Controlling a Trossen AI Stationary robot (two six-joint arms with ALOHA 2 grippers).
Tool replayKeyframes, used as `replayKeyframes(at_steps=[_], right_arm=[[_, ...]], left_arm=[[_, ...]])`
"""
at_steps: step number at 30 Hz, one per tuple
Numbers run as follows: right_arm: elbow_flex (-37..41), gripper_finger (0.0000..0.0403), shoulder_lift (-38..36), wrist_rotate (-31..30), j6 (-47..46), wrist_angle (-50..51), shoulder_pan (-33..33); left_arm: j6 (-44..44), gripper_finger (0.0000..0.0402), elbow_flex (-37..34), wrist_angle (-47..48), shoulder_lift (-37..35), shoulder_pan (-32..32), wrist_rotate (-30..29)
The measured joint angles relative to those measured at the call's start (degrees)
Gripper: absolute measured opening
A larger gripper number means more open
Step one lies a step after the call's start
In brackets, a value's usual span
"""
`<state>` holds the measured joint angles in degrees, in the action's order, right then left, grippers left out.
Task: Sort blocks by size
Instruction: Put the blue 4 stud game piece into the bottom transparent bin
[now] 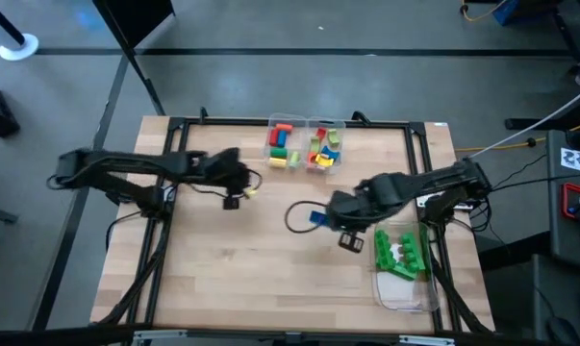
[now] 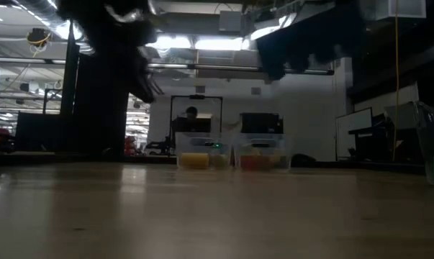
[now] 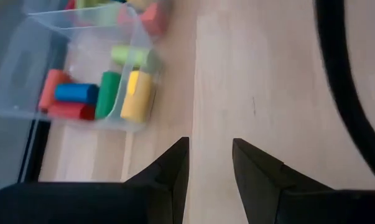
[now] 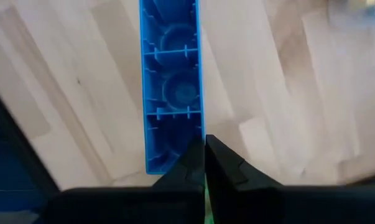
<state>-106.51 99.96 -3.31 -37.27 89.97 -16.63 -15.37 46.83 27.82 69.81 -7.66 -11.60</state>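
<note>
A long blue brick point(image 4: 171, 87) was held above the bare wood of the counter point(image 1: 241, 279), its hollow underside turned toward the right wrist camera, and was clamped along one edge between the fingers of the right end effector point(image 4: 204, 163). In the high view this brick point(image 1: 316, 218) was seen near the counter's middle. Green bricks point(image 1: 401, 253) were gathered in a clear container point(image 1: 405, 293) at the right edge. Small coloured blocks point(image 1: 281, 144) were kept in two clear tubs point(image 1: 304, 123) at the far edge. The left end effector point(image 3: 210, 163) was held near those tubs, fingers apart, with nothing between them.
</note>
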Motion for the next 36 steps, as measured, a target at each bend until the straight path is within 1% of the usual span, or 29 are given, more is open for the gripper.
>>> replayKeyframes(at_steps=[5, 10, 15, 20, 22, 25, 28, 31, 33, 36], right_arm=[[6.4, 0.0001, -7.7, -0.5, -8.6, 0.0, -5.0], [14.4, 0.0001, -15.4, -2.9, -21.2, 0.1, -11.6], [21.7, 0.0001, -21.8, -3.8, -33.9, 0.1, -19.2], [28.4, 0.0001, -25.1, -3.7, -50.3, -0.2, -27.9], [29.5, 0.0001, -25.2, -3.2, -54.6, -1.2, -31.4], [29.8, 0.0001, -25.2, -4.5, -60.1, -3.1, -36.4], [31.2, 0.0001, -25.2, -4.6, -68.9, -3.4, -40.8], [34.3, 0.0001, -25.1, -3.9, -78.2, -4.9, -44.5], [36.8, 0.0002, -25.1, -3.7, -80.1, -7.8, -46.5], [40.4, 0.0008, -25.1, -3.7, -80.3, -13.1, -48.4]], left_arm=[[6.8, 0.0109, -10.1, 0.0, -17.9, 0.1, 0.0], [12.0, 0.0109, -17.2, -1.2, -35.9, 0.1, 0.0], [12.7, 0.0109, -21.7, -1.9, -49.6, 0.1, 0.0], [16.3, 0.0109, -25.8, -1.7, -60.3, 0.1, 0.0], [17.2, 0.0109, -27.0, -1.6, -63.8, 0.1, -0.1], [18.4, 0.0109, -27.8, -1.6, -67.5, 0.1, -0.2], [18.4, 0.0109, -27.8, -1.8, -69.6, 0.1, -0.2], [18.4, 0.0109, -27.9, -1.8, -69.6, 0.1, -0.2], [18.8, 0.0109, -28.5, -2.8, -69.6, 0.1, -0.2], [19.8, 0.0109, -31.6, -6.2, -69.6, 0.1, -0.2]])
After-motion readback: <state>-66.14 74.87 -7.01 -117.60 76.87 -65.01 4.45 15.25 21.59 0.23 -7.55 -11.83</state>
